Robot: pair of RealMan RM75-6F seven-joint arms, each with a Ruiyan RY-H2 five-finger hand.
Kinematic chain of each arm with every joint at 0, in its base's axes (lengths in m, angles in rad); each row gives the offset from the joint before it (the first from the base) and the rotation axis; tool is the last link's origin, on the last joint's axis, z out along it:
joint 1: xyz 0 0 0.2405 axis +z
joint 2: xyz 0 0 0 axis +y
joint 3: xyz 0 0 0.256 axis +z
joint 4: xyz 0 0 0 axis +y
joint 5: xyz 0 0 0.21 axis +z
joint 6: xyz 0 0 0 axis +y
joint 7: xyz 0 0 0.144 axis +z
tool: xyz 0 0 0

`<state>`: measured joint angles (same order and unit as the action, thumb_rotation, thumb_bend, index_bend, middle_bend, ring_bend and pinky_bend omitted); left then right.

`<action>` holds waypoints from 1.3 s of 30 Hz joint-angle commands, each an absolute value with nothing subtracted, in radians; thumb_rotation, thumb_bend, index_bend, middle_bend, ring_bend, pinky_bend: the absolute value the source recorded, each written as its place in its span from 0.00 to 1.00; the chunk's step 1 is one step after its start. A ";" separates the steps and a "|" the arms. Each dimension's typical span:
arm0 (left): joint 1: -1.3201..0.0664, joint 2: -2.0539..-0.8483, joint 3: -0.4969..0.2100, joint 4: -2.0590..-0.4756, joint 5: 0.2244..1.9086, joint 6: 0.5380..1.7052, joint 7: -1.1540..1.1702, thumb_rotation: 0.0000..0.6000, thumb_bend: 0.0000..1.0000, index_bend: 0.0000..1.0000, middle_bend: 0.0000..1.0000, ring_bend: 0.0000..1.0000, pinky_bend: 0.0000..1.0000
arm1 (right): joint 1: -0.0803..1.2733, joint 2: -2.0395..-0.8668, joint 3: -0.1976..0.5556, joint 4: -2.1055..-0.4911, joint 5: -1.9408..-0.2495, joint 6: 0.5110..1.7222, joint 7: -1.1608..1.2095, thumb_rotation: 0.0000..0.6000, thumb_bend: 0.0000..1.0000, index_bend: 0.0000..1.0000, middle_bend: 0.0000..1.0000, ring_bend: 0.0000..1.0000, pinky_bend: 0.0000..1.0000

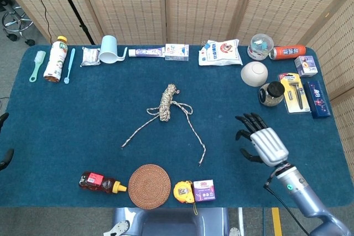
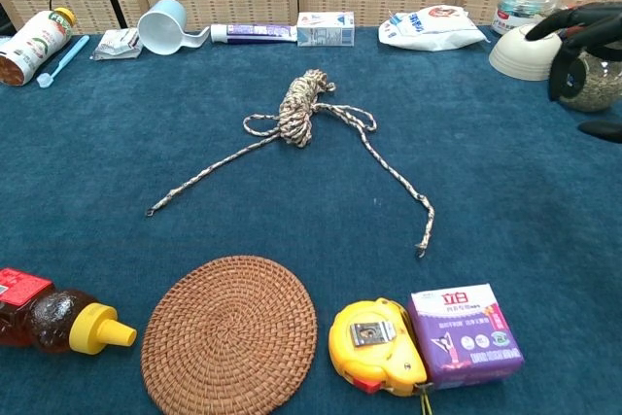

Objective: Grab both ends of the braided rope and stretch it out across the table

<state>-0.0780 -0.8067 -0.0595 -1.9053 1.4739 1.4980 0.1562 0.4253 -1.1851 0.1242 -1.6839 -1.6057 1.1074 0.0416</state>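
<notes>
Right hand (image 1: 260, 141) hovers with fingers spread, holding nothing, well right of the rope (image 1: 167, 108); left hand barely visible, can't tell.
</notes>
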 commanded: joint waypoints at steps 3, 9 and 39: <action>-0.081 -0.801 -0.056 -1.912 1.469 1.485 0.150 1.00 0.35 0.00 0.00 0.00 0.00 | 0.489 -1.243 0.123 -1.644 -1.624 1.044 0.029 1.00 0.37 0.44 0.13 0.01 0.00; -0.082 -0.805 -0.053 -1.913 1.462 1.477 0.151 1.00 0.35 0.00 0.00 0.00 0.00 | 0.549 -1.309 0.107 -1.585 -1.638 0.979 0.004 1.00 0.37 0.44 0.14 0.01 0.00; -0.067 -0.789 -0.033 -1.904 1.447 1.467 0.128 1.00 0.35 0.00 0.00 0.00 0.00 | 0.723 -1.543 0.033 -1.294 -1.711 0.896 0.071 1.00 0.37 0.47 0.16 0.00 0.00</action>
<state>-0.0673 -0.7893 -0.0335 -1.9046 1.4480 1.4672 0.1278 0.7203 -1.5394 0.0355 -1.2985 -1.7101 0.8964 0.0678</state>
